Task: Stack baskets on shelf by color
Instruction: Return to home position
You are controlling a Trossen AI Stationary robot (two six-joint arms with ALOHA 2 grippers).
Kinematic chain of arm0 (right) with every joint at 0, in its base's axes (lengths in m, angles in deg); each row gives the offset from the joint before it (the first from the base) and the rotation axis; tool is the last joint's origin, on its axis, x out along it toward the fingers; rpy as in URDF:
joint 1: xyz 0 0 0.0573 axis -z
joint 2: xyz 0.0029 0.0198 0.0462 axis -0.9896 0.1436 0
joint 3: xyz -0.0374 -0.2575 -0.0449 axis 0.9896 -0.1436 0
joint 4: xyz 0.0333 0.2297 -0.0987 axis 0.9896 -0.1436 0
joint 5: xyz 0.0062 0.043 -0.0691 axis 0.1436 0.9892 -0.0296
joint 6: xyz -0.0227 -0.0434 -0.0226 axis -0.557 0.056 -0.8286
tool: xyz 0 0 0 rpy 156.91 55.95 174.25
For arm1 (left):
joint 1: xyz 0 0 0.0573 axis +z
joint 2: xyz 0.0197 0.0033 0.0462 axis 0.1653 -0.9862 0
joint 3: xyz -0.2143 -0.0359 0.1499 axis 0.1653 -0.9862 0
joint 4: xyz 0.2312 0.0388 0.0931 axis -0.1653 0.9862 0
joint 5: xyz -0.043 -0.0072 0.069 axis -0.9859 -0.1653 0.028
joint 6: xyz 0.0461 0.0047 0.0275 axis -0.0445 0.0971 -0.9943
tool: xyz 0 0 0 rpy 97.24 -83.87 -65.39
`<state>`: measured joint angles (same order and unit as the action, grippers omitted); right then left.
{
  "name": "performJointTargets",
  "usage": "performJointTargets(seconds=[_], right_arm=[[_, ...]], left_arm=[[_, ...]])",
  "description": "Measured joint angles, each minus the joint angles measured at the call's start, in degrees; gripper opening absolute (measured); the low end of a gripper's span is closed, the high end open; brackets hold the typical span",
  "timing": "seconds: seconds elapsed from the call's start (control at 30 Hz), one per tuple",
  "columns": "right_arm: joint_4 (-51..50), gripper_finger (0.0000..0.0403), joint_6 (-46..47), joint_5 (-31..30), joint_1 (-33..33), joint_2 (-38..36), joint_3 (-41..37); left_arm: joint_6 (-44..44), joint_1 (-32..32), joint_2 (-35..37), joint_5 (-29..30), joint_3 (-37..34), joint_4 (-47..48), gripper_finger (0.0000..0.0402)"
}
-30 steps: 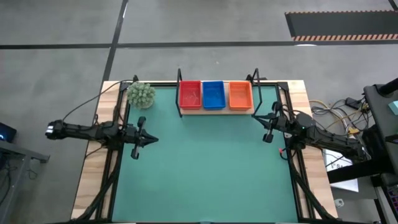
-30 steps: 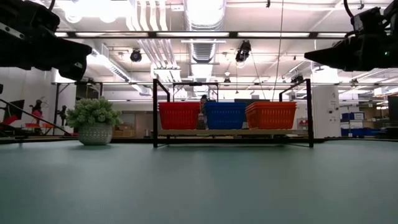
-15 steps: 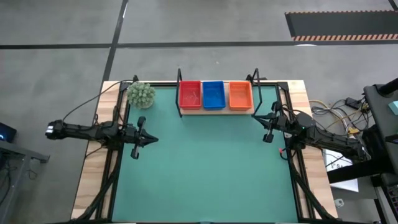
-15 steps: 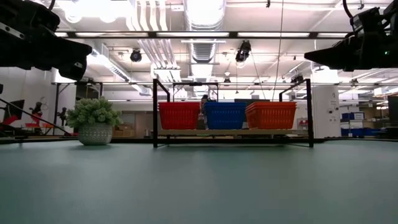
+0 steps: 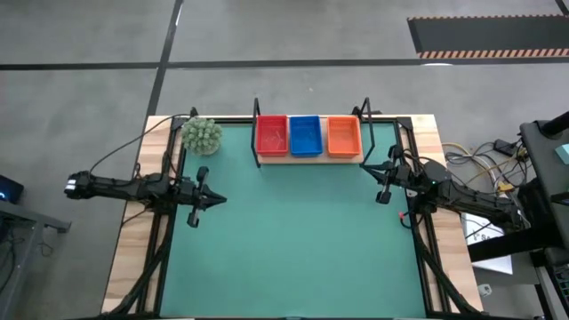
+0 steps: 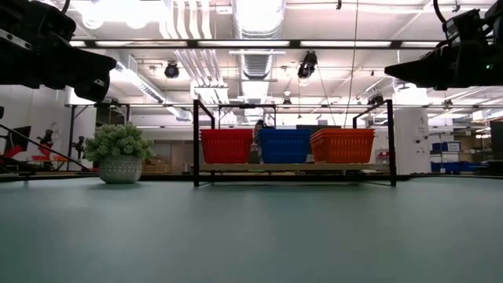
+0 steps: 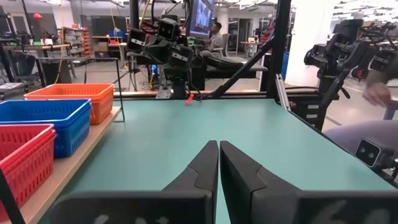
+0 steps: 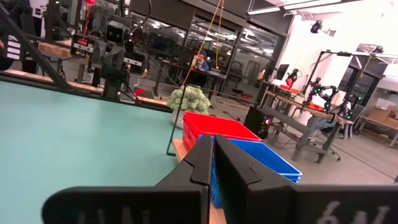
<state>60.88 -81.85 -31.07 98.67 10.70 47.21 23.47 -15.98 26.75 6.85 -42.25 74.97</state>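
Observation:
The shelf [image 5: 308,156] stands at the green mat's far edge, a wooden board between black end frames. On it sit a red basket stack [image 5: 271,135], a blue stack [image 5: 305,135] and an orange stack [image 5: 344,136], side by side; they also show in the low view [image 6: 284,145]. My left gripper [image 5: 220,199] hangs shut and empty above the mat's left side. My right gripper [image 5: 366,167] hangs shut and empty near the shelf's right end. The left wrist view shows the shut fingers [image 7: 218,163]; the right wrist view shows the same [image 8: 212,157].
A potted plant [image 5: 201,134] stands at the mat's far left corner, left of the shelf. The green mat [image 5: 293,249] lies bare in front of the shelf. Cables and equipment [image 5: 498,169] lie off the table's right edge.

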Motion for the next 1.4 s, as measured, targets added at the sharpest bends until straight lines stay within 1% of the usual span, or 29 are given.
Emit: performJointTargets(seconds=[1.4], right_arm=[[-0.01,0.0009,-0.02,0.0,0.0,0.0,-0.02]], left_arm=[[-0.02,0.0,-0.86,-0.02,0.0,-0.01,0.0]])
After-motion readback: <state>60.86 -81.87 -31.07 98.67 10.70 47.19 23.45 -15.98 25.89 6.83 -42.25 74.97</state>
